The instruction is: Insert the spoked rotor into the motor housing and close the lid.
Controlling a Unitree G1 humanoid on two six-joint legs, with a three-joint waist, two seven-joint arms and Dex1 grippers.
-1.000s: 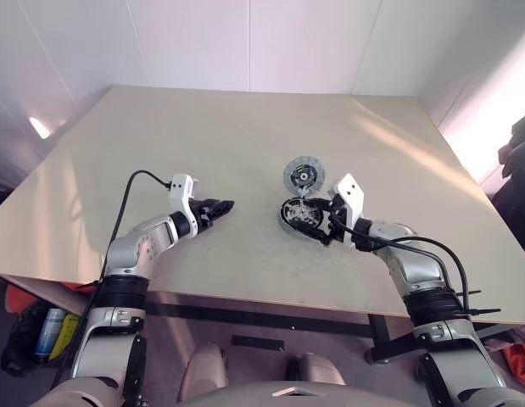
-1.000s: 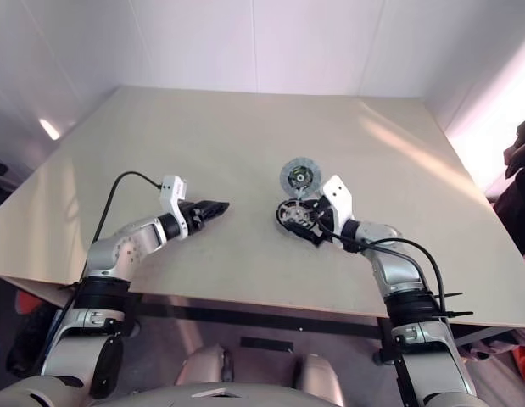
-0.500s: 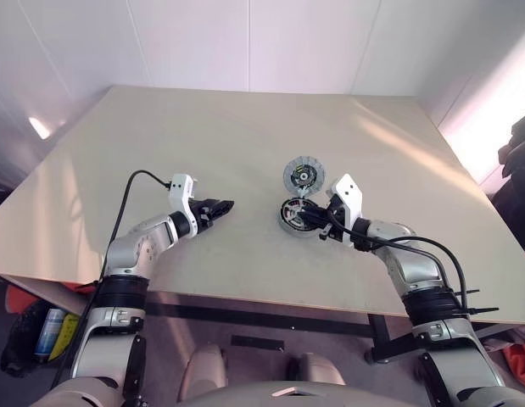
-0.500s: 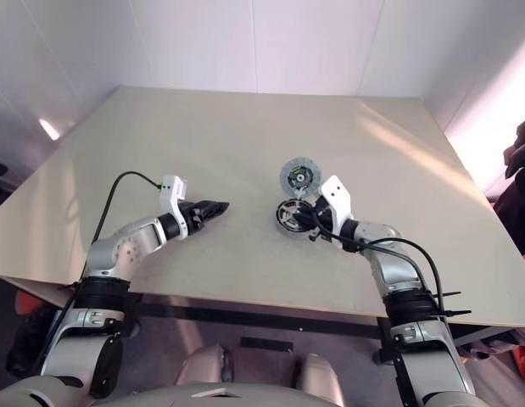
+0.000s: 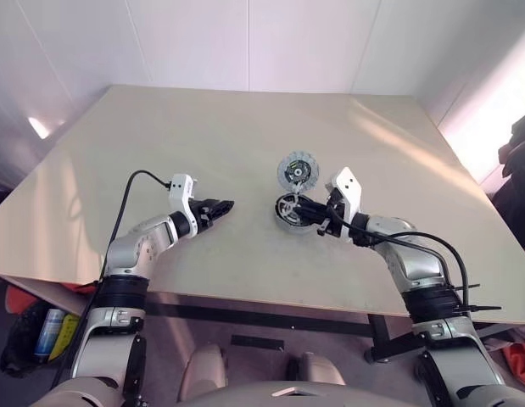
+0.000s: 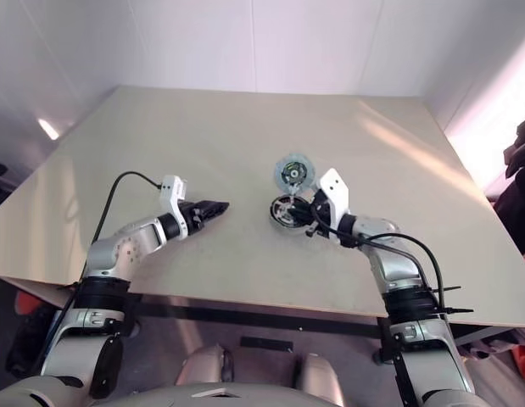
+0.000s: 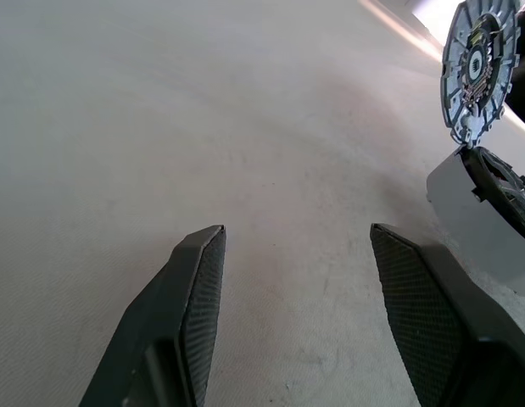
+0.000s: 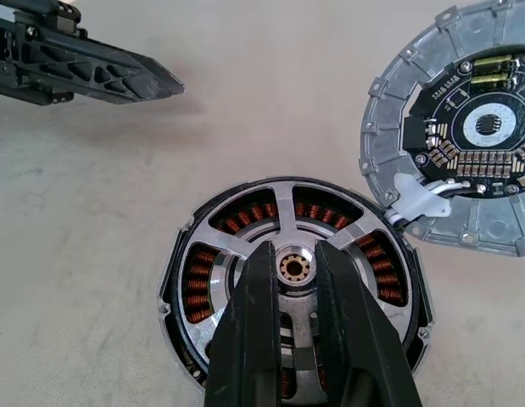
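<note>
While the left gripper (image 5: 220, 206) is hovering over bare table (image 5: 203, 127) with its fingers standing well apart and holding nothing, you are keeping it clear of the work to its right. Next, the motor housing (image 8: 292, 292) is lying flat, and the spoked rotor (image 8: 283, 233) is sitting inside it over the copper coils. The lid (image 8: 453, 127) is standing tipped up at the housing's far edge, not yet closed. The right gripper (image 8: 289, 288) is resting over the rotor hub, fingers nearly shut and gripping the rotor.
</note>
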